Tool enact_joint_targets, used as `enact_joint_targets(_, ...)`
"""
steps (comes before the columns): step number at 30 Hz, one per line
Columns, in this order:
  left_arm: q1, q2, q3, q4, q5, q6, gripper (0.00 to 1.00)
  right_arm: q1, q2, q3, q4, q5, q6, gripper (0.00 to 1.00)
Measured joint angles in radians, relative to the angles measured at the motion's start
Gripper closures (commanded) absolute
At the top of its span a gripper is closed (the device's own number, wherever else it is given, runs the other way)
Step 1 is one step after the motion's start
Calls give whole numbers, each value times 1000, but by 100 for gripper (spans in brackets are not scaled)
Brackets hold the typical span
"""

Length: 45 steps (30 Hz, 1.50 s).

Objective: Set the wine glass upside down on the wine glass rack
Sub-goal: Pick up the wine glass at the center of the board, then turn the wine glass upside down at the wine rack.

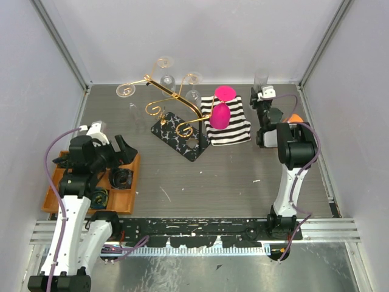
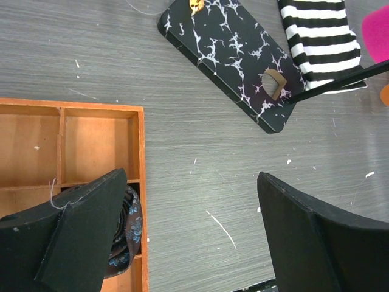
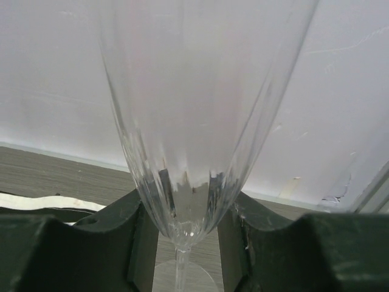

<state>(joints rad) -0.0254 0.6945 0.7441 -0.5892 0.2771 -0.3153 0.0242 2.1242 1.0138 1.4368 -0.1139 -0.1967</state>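
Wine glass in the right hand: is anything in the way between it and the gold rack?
Yes. A striped cloth with a pink glass hanging above it lies between the wine glass and the rack.

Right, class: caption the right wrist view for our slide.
Right gripper clasping the lower bowl of an upright wine glass, white wall behind.

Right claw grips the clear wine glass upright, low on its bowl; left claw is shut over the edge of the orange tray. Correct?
Not quite: the left claw is open, its jaws wide apart, as the left wrist view shows. The rest stands: it is over the orange tray at its edge, and the right claw grips the clear wine glass upright, low on its bowl.
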Motion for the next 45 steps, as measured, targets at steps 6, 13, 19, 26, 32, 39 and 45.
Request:
enact_joint_targets(6,0,-25,40,-8,-3,6,5,1,-238,-187,14,23,64,100)
enact_joint_targets(13,-9,-54,150,-10,-1,17,6,1,-572,-387,-28,-1,246,100)
enact_joint_targets(19,-79,-4,271,-16,34,31,11,1,-943,-453,-329,-60,392,100)
enact_joint_targets(26,-173,39,386,-15,40,26,11,1,-1237,-489,-527,-184,568,99)
enact_joint_targets(32,-435,119,452,25,-80,8,9,1,-1382,-489,-660,-258,676,99)
enact_joint_targets(39,-922,325,472,136,-358,13,10,1,-1505,-505,-663,-308,795,99)
enact_joint_targets(45,-999,336,448,344,-423,-50,10,2,-1529,-562,-528,-321,894,99)
